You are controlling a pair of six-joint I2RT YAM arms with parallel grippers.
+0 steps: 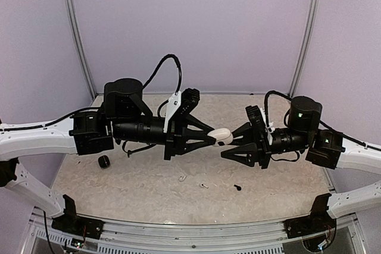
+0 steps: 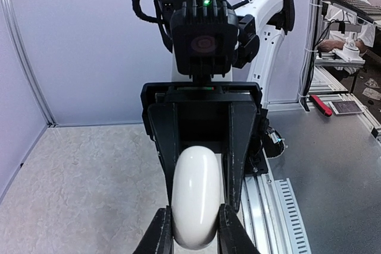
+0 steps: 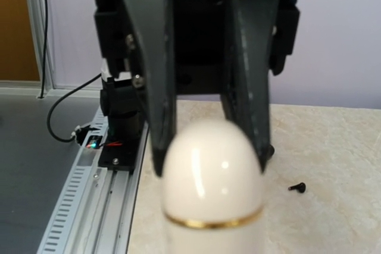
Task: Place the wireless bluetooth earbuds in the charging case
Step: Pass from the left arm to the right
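My left gripper (image 1: 214, 138) is shut on a white pebble-shaped charging case (image 1: 221, 136) and holds it above the table's middle. In the left wrist view my fingers (image 2: 159, 231) pinch its near end (image 2: 195, 197). My right gripper (image 1: 228, 144) faces it, and its fingers (image 2: 241, 141) flank the case's far end with a slight gap. The right wrist view shows the closed case (image 3: 212, 185) with a gold seam. Two white earbuds (image 1: 181, 178) (image 1: 204, 185) and one black earbud (image 1: 237, 187) lie on the table below. The black one also shows in the right wrist view (image 3: 297, 188). The fourth earbud is out of view.
A small black case (image 1: 104, 162) lies on the table (image 1: 143, 188) at the left, under the left arm. A loose black cable (image 1: 134, 149) hangs beneath that arm. Metal rails (image 1: 190, 230) run along the near edge, and purple walls enclose the table.
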